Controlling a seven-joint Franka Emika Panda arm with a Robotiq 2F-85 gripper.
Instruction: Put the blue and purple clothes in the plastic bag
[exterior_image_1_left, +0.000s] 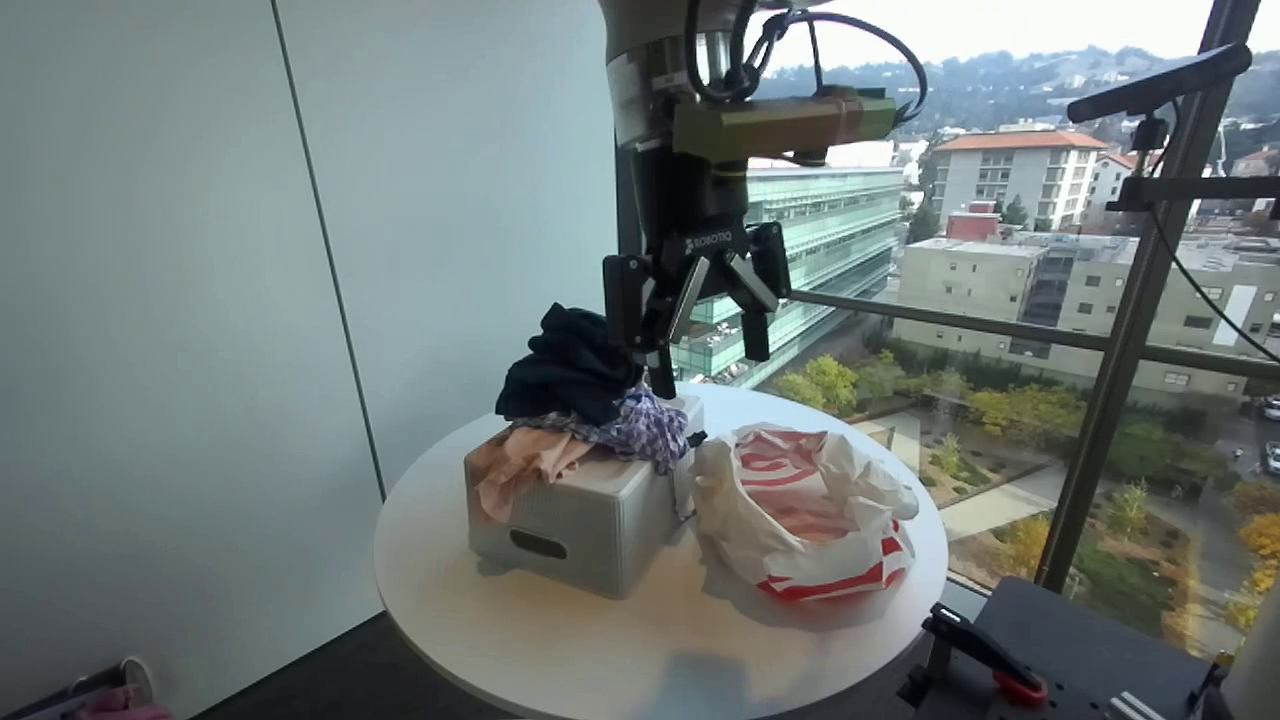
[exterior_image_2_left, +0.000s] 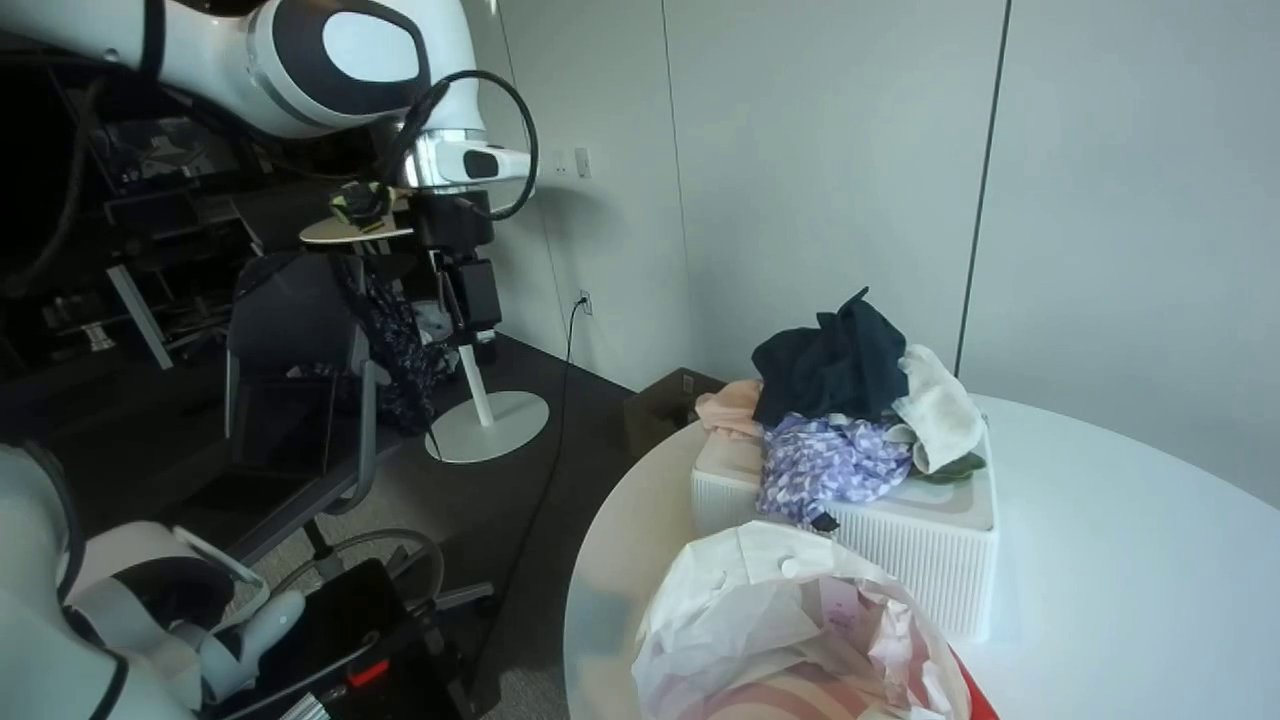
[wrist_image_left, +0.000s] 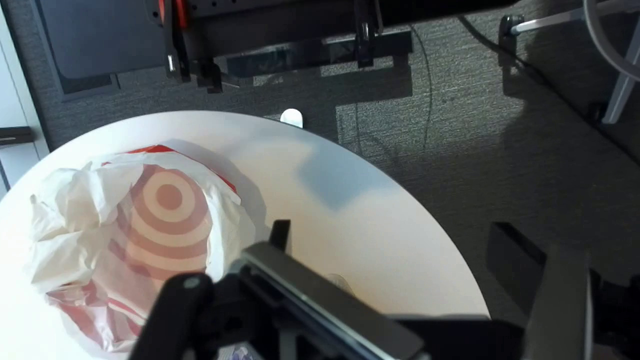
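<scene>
A dark navy-blue cloth (exterior_image_1_left: 570, 368) lies crumpled on top of a pile on a pale box; it also shows in an exterior view (exterior_image_2_left: 835, 368). A purple-and-white patterned cloth (exterior_image_1_left: 648, 428) lies beneath it and hangs over the box side, also in an exterior view (exterior_image_2_left: 828, 468). A scrap of it shows at the bottom of the wrist view (wrist_image_left: 241, 353). The white and red plastic bag (exterior_image_1_left: 722, 495) stands open beside the box, also in the wrist view (wrist_image_left: 67, 207). My gripper (exterior_image_1_left: 710, 362) is open and empty, raised above the table; its fingers spread wide in the wrist view (wrist_image_left: 398, 240).
The pale box (exterior_image_1_left: 580, 535) stands on a round white table (exterior_image_1_left: 520, 640). A peach cloth (exterior_image_1_left: 528, 460), a white cloth (exterior_image_2_left: 940, 408) and a green piece (exterior_image_2_left: 950, 468) also lie on the box. A wall and a window flank the table.
</scene>
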